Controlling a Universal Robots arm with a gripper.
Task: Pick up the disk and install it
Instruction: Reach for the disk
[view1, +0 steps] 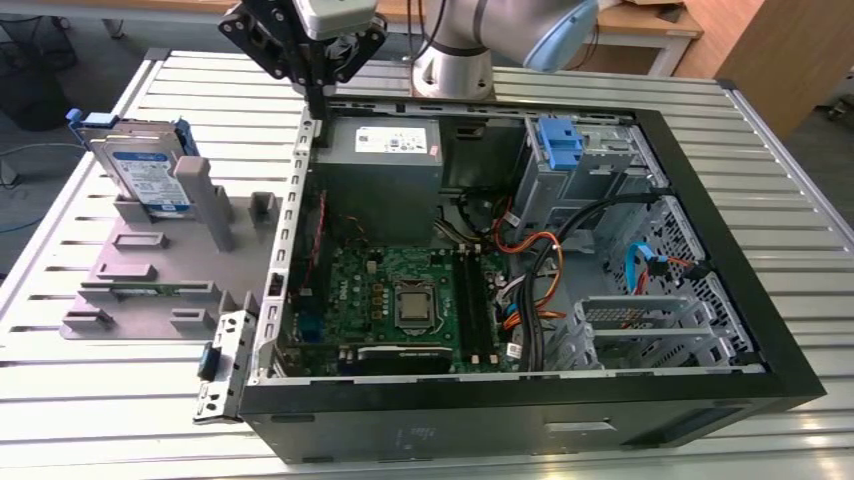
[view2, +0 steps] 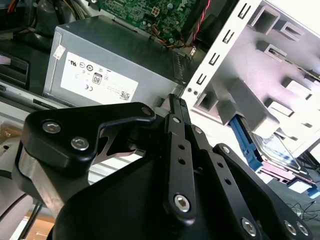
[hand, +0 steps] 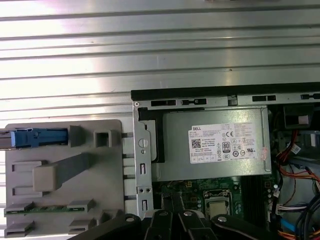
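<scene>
A slatted metal tabletop (view1: 781, 140) carries everything. The claw (view1: 320, 105), drawn together and empty, is held above the open computer case (view1: 747, 300), beside the power-supply box (view1: 380, 145). The disk (view1: 144, 170) is stood well apart in a grey fixture (view1: 147, 300), whose posts could be struck in reaching it. Cables (view1: 534, 260) are crowded inside the case.

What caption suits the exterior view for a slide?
The tool hovers at the rim of the open computer case; the disk stands in a grey holder.
</scene>
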